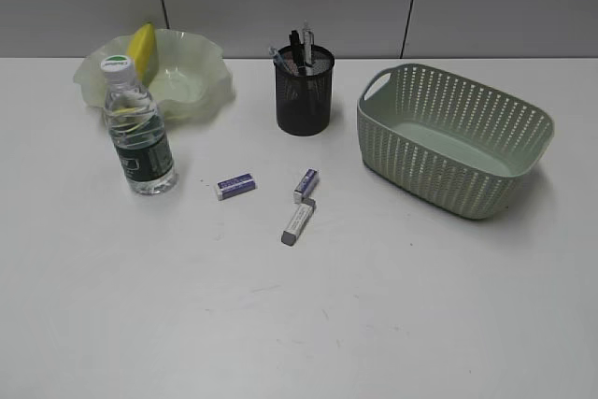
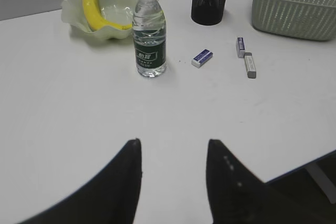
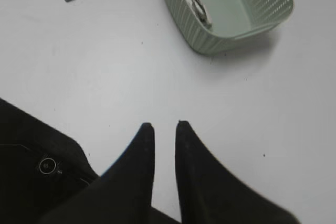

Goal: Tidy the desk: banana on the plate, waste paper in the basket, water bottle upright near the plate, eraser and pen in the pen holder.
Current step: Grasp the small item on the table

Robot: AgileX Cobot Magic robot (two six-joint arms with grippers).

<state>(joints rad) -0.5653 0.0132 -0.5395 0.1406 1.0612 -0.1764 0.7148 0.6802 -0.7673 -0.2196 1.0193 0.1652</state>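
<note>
Three erasers (image 1: 235,185) are left on the desk (image 1: 299,324) just in front of the pen holder (image 1: 304,91), so that step is judged unfinished. Left gripper (image 2: 173,142) is held wide and empty; right gripper (image 3: 164,125) is held narrow and empty, well clear of the pen holder.

A: Can any writing be read?

B: None clearly. The water bottle (image 2: 149,30) has white characters on its dark green label, too blurred to make out.

A: And the erasers?

B: The eraser (image 1: 235,186) at the bottle's 3 o'clock has a purple printed sleeve; its lettering is too small.
</note>
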